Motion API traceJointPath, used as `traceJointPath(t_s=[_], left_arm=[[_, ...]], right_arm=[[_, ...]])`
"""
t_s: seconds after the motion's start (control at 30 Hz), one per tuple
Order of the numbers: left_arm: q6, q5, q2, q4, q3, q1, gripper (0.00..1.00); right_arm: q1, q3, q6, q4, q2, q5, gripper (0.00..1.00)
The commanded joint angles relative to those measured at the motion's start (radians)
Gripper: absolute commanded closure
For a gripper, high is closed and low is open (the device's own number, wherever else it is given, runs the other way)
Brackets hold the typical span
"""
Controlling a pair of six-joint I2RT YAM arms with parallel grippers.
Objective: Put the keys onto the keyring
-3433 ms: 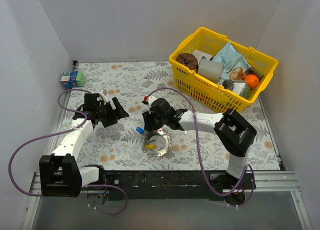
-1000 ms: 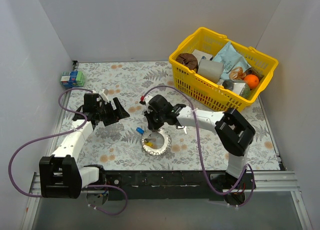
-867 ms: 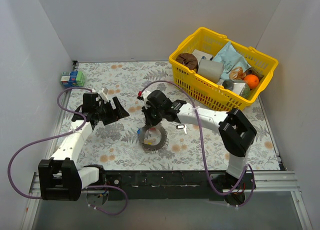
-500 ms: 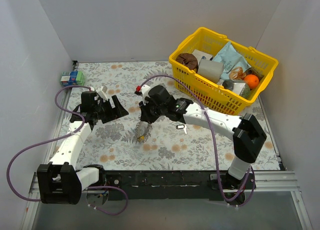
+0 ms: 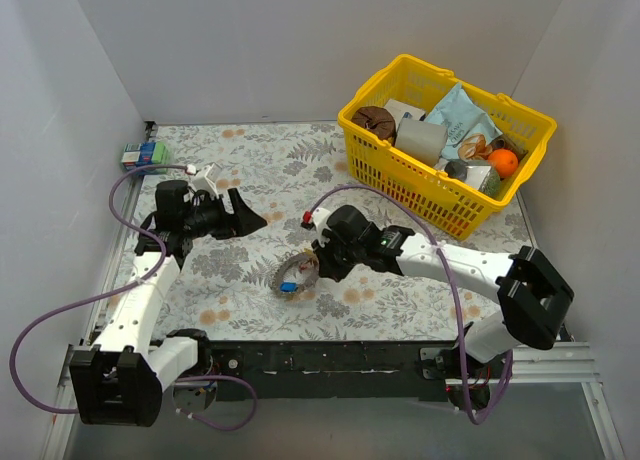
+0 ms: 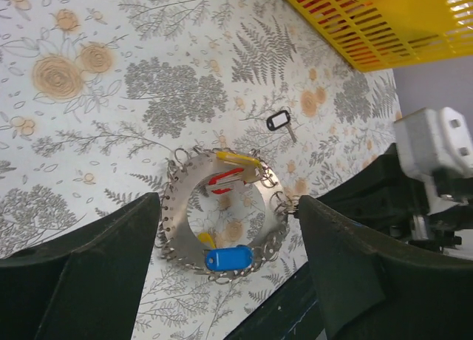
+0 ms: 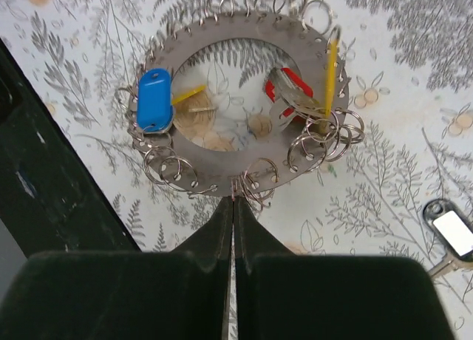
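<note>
The right claw (image 7: 233,199) is pinched shut on the keyring (image 7: 236,29) by its rim, near the table (image 5: 250,150) front. The left claw (image 6: 229,207) hangs wide open and empty. Blue, red and yellow keys (image 7: 154,100) sit on the ring. Only the wrist views show a black key (image 7: 451,233) lying apart. A yellow basket (image 5: 395,175) stands behind. The yellow key (image 7: 330,66) points away from the claw.

Flat silver keyring (image 7: 236,31), fringed with small loops, has its near rim pinched between the right fingertips (image 7: 214,233). Blue key (image 7: 154,100), yellow key (image 7: 330,66) and red key (image 7: 294,85) overlap it; black-headed key (image 7: 451,233) lies apart, rightward.
</note>
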Motion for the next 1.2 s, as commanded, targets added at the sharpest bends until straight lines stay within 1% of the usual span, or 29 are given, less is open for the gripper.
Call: traceJointPath(t_s=[0.0, 0.1, 0.13, 0.23, 0.3, 0.47, 0.6, 0.73, 0.9, 0.93, 1.0, 1.1, 1.17], left_arm=[[0.051, 0.114, -0.030, 0.045, 0.020, -0.050, 0.25], [0.083, 0.122, -0.050, 0.054, 0.027, -0.132, 0.26], [0.091, 0.110, -0.056, 0.053, 0.033, -0.178, 0.27], [0.112, 0.113, -0.082, 0.053, 0.061, -0.228, 0.27], [0.117, 0.135, -0.094, 0.053, 0.078, -0.232, 0.27], [0.111, 0.194, -0.116, 0.071, 0.096, -0.242, 0.31], [0.102, 0.235, -0.152, 0.098, 0.110, -0.242, 0.28], [0.094, 0.281, -0.163, 0.112, 0.133, -0.243, 0.28], [0.077, 0.378, -0.162, 0.143, 0.132, -0.243, 0.31], [0.069, 0.410, -0.163, 0.154, 0.130, -0.243, 0.34], [0.051, 0.422, -0.163, 0.169, 0.129, -0.243, 0.36], [0.034, 0.453, -0.168, 0.183, 0.129, -0.245, 0.37], [0.031, 0.471, -0.172, 0.183, 0.130, -0.245, 0.37]], right_arm=[[0.002, -0.055, -0.060, 0.021, -0.082, -0.024, 0.99], [0.000, -0.063, -0.094, 0.047, -0.106, -0.067, 0.99], [0.000, -0.062, -0.104, 0.057, -0.110, -0.077, 0.99], [0.000, -0.045, -0.144, 0.078, -0.120, -0.131, 0.99], [0.000, -0.013, -0.157, 0.077, -0.131, -0.176, 0.99], [0.000, 0.061, -0.238, 0.060, -0.159, -0.217, 0.99], [-0.003, 0.142, -0.273, 0.014, -0.165, -0.239, 0.99], [-0.004, 0.208, -0.290, -0.017, -0.176, -0.279, 0.99], [-0.015, 0.218, -0.322, -0.029, -0.225, -0.360, 0.99], [-0.018, 0.216, -0.327, -0.029, -0.231, -0.374, 0.99], [-0.030, 0.213, -0.335, -0.031, -0.251, -0.425, 0.99], [-0.053, 0.215, -0.338, -0.034, -0.268, -0.481, 0.99], [-0.069, 0.215, -0.331, -0.035, -0.269, -0.495, 0.99]])
